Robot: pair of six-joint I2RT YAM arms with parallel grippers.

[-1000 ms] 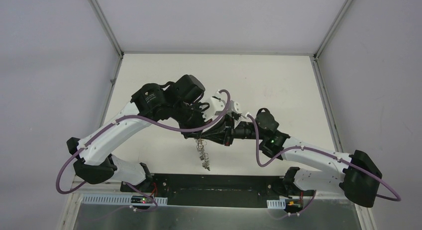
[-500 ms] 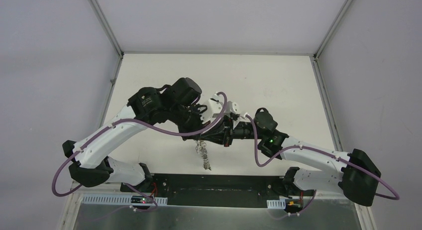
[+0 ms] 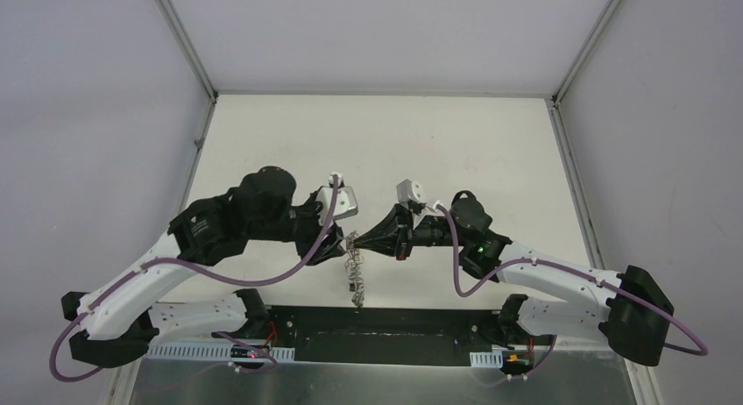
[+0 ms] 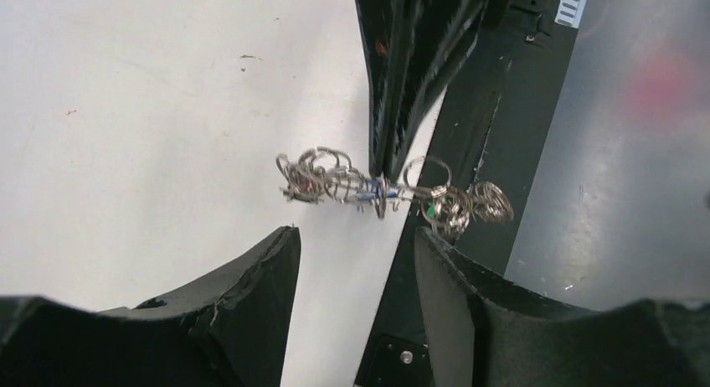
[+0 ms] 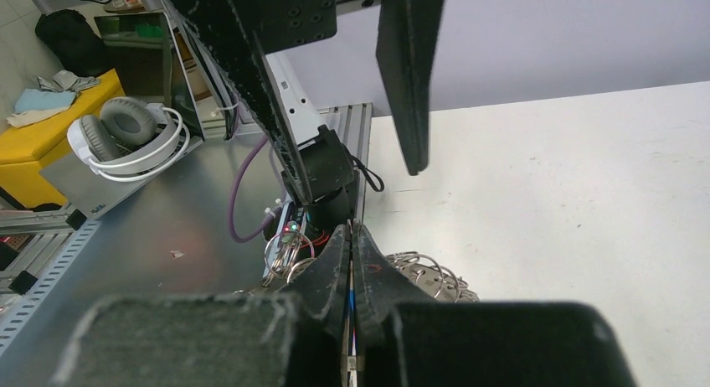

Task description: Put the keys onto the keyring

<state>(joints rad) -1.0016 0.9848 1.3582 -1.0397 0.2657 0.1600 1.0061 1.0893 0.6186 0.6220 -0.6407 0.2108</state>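
Left arm has backed off to its own side since 1 s ago. It was then crowded over the R fingertips; now it sits clear of them, and its jaws have gone from shut to spread.

**L gripper** [image 4: 356, 270]: black two-finger pincer, jaws spread, nothing between the pads. The ring lies just beyond the tips, not touching.

**R gripper** [image 4: 383, 171]: black tapered pincer, fingers pressed together, pinching the keyring about mid-span.

**Keyring** [image 4: 368, 186]: silvery-grey metal ring edged w/ many small wire loops. It hangs bunched from the R tips. In the top view it droops toward the near edge of the white tabletop [image 3: 438, 151], partly over the black base plate [image 3: 385, 322]. Can't tell whether its low end touches anything.

**Keys** [image 4: 431, 208]: tiny, w/ coloured heads. Green, blue and red specks show in among the loops. Too small to say if each is fully threaded. No loose key seen on the table.

**Step (est.):** L has just let go, so this is probably a hand-off or the end of one threading pass, w/ R as sole holder. Task looks well along, possibly near done.

**Next (est.):** if a key remains, L must find it and approach w/ jaws open. R needs to keep the ring steady and turn a free loop toward L. Main risk is the loops swinging or slipping in R's thin pinch.
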